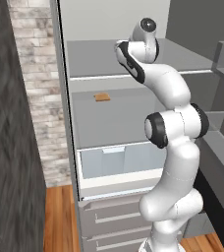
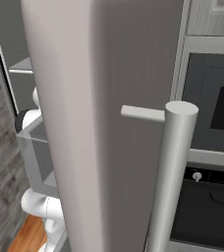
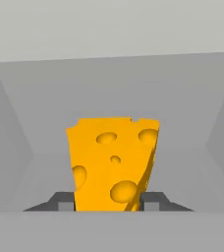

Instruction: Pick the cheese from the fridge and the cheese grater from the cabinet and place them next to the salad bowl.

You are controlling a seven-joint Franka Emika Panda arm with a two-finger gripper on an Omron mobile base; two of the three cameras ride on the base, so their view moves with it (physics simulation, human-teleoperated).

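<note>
Cheese [image 3: 113,165] between jaws, fingertips [image 3: 64,201] flanking; grip uncertain; fridge [image 1: 114,118] shelf behind.

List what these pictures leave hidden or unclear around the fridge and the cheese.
- Hand view: underside of the yellow-orange holed cheese wedge cut off by the bottom edge; fingertip contact unclear.
- Right base view: fridge interior blocked by the grey fridge door.
- Left base view: white arm hides shelf parts; flat tan-brown slab too small.

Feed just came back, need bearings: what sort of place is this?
A kitchen, at an open fridge: grey shelves, pale blue drawer, a built-in oven beside it, and cheese between the jaws.
</note>
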